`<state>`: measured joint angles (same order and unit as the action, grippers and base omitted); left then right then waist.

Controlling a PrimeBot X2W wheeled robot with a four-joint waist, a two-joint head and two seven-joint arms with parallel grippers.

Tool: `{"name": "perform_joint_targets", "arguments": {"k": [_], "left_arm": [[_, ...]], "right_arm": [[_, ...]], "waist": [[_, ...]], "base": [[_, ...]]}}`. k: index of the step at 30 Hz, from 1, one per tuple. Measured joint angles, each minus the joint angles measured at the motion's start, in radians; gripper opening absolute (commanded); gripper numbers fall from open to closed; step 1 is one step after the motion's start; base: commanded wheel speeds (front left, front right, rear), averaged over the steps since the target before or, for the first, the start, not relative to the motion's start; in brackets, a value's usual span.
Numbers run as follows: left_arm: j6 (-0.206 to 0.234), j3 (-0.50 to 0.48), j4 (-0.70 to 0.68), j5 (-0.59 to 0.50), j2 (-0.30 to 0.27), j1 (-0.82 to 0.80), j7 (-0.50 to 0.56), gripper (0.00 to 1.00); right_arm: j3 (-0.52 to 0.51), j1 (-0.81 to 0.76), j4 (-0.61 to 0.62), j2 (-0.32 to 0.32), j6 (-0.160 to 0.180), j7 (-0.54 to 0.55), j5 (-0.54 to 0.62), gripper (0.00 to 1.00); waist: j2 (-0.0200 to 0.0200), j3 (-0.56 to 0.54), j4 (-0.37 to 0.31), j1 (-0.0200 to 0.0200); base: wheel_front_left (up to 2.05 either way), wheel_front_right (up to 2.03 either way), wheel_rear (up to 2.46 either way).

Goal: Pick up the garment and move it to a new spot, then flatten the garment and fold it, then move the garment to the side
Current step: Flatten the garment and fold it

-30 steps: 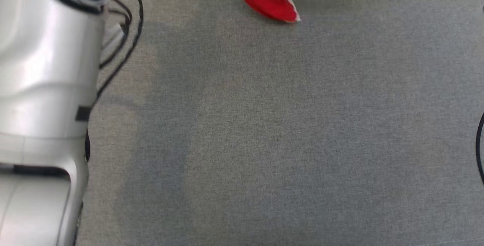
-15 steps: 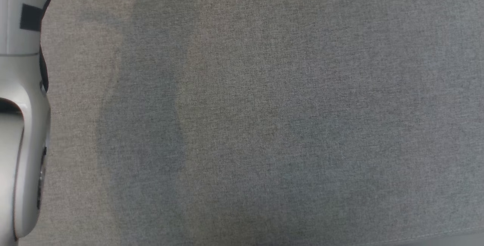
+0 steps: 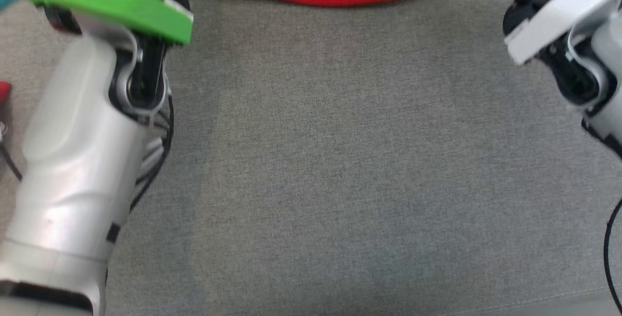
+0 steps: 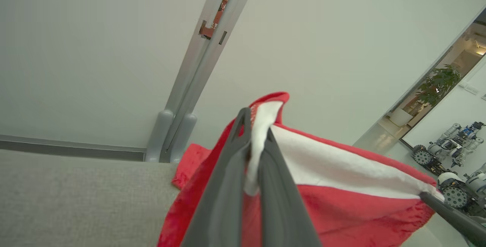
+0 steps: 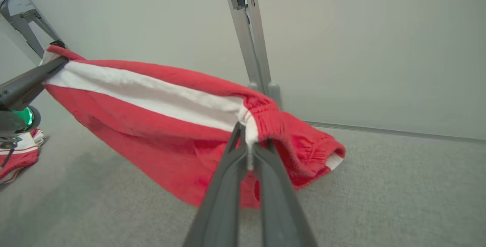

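The garment (image 5: 152,125), red with a white band, hangs stretched in the air across the middle of the right wrist view and shows as a red strip along the top edge of the head view. The left gripper (image 4: 255,123) is clenched on one end of the white band, and the right gripper (image 5: 248,140) is clamped on the bunched elastic at the other end. The loose red cloth sags toward the grey counter (image 3: 340,160); at the cuff on the right I cannot tell whether it touches. I judge this as the carry to a new spot, with flattening next. That calls for lowering both ends together, keeping the band taut, onto the bare counter, well apart from the red-and-white pile (image 5: 19,159) at the lower left.
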<state>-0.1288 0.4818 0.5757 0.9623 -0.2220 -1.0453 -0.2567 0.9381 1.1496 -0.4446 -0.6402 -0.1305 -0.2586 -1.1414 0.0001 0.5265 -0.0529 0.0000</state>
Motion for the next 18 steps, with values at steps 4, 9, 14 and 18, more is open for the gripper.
{"name": "perform_joint_targets", "arguments": {"k": [4, 9, 14, 18], "left_arm": [[0.015, -0.043, -0.122, -0.030, -0.026, 0.245, -0.003, 0.00], [0.055, -0.076, -0.274, -0.077, -0.015, 0.541, -0.006, 0.00], [0.085, -0.085, -0.367, -0.112, 0.011, 0.758, -0.006, 0.00], [0.095, -0.073, -0.399, -0.119, 0.020, 0.879, -0.006, 0.00]], "right_arm": [[-0.044, -0.195, 0.098, -0.021, 0.000, -0.003, 0.002, 0.00], [-0.104, -0.451, 0.194, -0.058, 0.000, -0.004, 0.033, 0.00], [-0.188, -0.683, 0.258, -0.053, 0.000, -0.004, 0.051, 0.00], [-0.230, -0.838, 0.300, -0.037, 0.000, -0.004, 0.082, 0.00]], "waist": [[0.0000, -0.052, -0.004, 0.0000], [0.0000, -0.119, -0.007, -0.0001], [0.0000, -0.182, -0.001, -0.0001], [0.0000, -0.231, 0.007, -0.0001]], "base": [[0.00, 0.00, 0.00], [0.00, 0.00, 0.00], [0.00, 0.00, 0.00], [0.00, 0.00, 0.00]]}}
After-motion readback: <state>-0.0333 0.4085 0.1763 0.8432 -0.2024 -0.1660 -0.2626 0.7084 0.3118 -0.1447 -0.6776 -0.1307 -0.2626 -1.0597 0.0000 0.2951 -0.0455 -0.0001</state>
